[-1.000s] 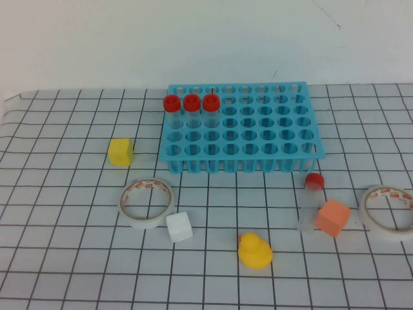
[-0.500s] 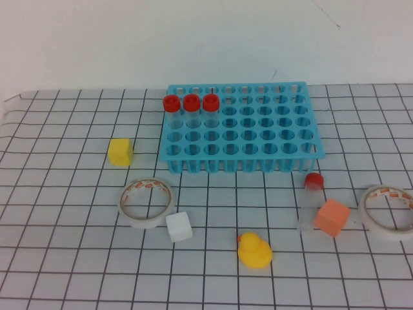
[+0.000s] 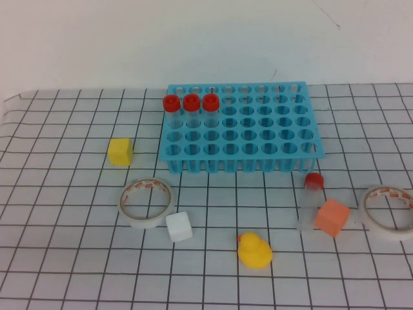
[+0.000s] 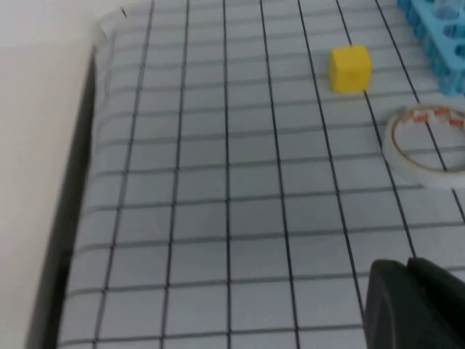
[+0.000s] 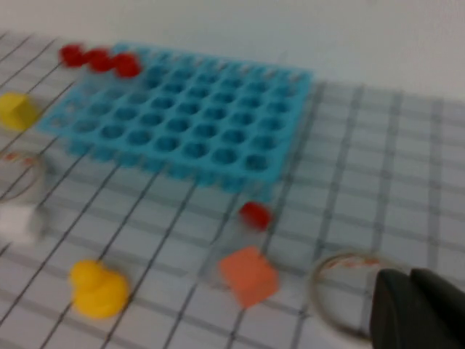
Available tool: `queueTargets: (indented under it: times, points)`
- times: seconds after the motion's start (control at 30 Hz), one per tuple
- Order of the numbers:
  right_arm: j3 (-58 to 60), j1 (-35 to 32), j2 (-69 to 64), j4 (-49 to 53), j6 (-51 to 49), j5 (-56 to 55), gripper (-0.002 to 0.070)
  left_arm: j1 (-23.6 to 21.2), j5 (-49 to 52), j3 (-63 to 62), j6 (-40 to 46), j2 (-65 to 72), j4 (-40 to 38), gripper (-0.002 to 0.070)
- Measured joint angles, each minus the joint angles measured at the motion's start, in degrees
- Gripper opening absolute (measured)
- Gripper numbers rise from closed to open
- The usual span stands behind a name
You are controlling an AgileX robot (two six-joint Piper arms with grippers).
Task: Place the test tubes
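- The left jaws are closed and hold nothing; they hover low over the gridded counter (image 4: 218,218), near its left edge.
- Ahead of the left jaws and well apart from them lie a yellow cube (image 4: 350,69) and, nearer, a roll of tape (image 4: 401,161); a corner of the blue test tube rack (image 3: 258,132) shows beyond both.
- The right jaws are also closed and empty, above the counter's right side.
- Just ahead of the right jaws lies a second tape roll (image 3: 387,233).
- Past that roll, the loose red-capped test tube (image 3: 310,201) lies flat on the counter, its cap toward the rack, with an orange cube (image 3: 332,217) touching or just beside its lower end.
- Farther ahead of the right jaws stands the rack, with three red-capped test tubes (image 3: 191,110) upright side by side in one row at its far left corner.
- A yellow rubber duck (image 3: 253,250) and a white cube (image 3: 179,227) sit well off to the side of the right jaws.
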State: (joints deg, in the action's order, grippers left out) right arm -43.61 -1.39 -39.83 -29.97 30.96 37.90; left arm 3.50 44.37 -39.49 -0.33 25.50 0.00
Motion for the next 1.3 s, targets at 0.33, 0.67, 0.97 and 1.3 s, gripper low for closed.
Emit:
queueTargets:
  times: [0.33, 0.67, 0.97, 1.3]
  points:
    - [-5.9, 6.5, -28.7, -34.5, 29.0, 8.9, -0.0001, 0.0, 2.7, 11.2, -0.9, 0.5, -3.2, -0.0001]
    - [-24.7, 24.4, -49.8, -5.7, 5.2, 6.7, -0.0001, 0.0, -3.8, 14.3, -1.2, 0.5, -4.9, -0.0001]
    - [-38.3, 30.5, -60.5, 27.6, -27.1, 14.6, 0.0045, 0.0, -4.3, 14.5, -1.2, 0.5, -6.5, 0.0]
    - [-39.7, 30.6, -64.3, 36.8, -39.4, 15.3, 0.0461, 0.0, -4.4, 14.5, -1.2, 0.5, -6.8, -0.0001]
